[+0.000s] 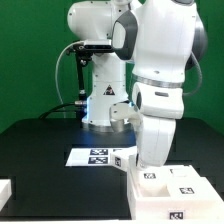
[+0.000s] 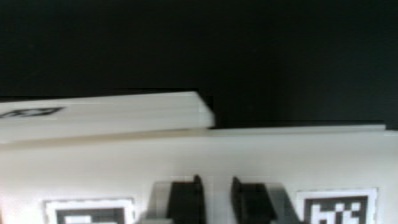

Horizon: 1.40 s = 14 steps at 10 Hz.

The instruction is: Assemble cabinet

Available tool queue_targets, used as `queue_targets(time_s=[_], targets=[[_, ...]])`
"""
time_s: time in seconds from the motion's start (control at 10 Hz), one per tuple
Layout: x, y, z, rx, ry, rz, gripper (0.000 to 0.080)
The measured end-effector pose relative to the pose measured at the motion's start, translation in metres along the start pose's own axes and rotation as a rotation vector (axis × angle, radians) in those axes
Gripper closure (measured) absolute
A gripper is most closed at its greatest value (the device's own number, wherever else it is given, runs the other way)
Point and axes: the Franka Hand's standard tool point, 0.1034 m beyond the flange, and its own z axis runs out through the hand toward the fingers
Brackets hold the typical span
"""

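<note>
The black table (image 1: 40, 140) holds the white cabinet (image 1: 175, 188), at the exterior view's right. My gripper (image 2: 212, 196) is right at its top, squeezed shut, holding a thin white part. I think I'm pressing parts together. The next move needs a slow, straight push.

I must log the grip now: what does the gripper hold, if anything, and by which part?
A thin white part, by which end cannot be told surely: the gripper is shut at the cabinet, a thin white strip between its fingers.

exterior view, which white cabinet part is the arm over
The large white boxy tagged part at the exterior view's right, under the white robot arm; the small white part lies apart at its left edge.
</note>
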Motion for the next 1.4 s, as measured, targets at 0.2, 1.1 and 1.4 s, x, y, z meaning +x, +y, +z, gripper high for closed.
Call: queue_targets(time_s=[0.2,1.1,1.4], targets=[[0.004,0.015,-0.001,-0.002,-0.003,0.001,0.0734],[-0.002,0.053,-0.003,-0.017,-0.004,-0.039,0.0734],[0.004,0.055,-0.007,0.034,-0.024,0.010,0.0734]])
